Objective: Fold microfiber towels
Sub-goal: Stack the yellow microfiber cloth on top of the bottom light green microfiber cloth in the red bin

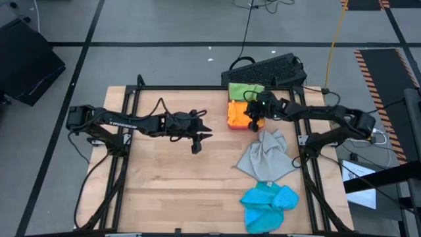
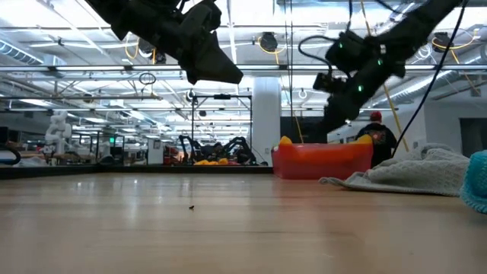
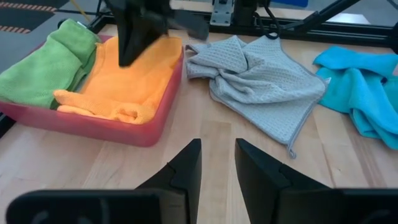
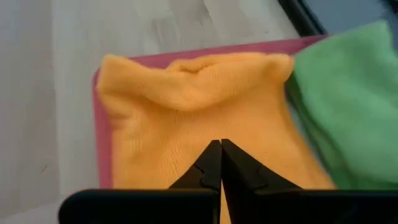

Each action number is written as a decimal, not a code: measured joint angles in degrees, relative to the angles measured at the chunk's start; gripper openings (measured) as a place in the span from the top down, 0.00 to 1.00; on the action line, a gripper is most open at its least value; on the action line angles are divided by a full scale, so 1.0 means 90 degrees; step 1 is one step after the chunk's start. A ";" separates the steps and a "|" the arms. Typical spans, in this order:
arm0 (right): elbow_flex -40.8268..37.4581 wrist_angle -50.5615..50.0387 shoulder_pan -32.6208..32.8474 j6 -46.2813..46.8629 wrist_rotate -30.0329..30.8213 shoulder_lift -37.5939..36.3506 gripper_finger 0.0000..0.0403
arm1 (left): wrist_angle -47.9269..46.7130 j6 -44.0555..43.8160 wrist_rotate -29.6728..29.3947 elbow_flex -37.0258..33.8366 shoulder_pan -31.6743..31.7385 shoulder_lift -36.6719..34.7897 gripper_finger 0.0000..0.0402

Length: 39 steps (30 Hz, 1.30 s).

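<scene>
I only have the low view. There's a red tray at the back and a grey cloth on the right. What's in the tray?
Observer: An orange towel and a bright green towel lie side by side in the tray.
Operator: Right gripper, is it holding anything?
Observer: No. The right gripper is shut and empty, hovering over the orange towel.
Operator: And the left?
Observer: The left gripper is over bare table mid-left, fingers slightly apart with nothing between them, pointing toward the tray.
Operator: Any more towels out?
Observer: Besides the grey towel, a crumpled bright blue towel lies at the table's near right corner.
</scene>
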 joint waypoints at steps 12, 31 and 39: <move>0.2277 -0.4687 -0.0136 -0.1185 0.0160 0.0390 1.00 | 0.0007 0.0115 0.0000 0.0000 0.0000 0.0000 0.76; 0.2166 -0.4231 -0.0411 -0.1032 0.1311 0.1999 1.00 | 0.0022 0.0125 0.0000 0.0000 -0.0128 0.0000 0.76; 0.2302 -0.4950 -0.0148 -0.0660 0.1279 0.1156 1.00 | 0.0019 0.0137 0.0000 0.0000 -0.0128 0.0002 0.76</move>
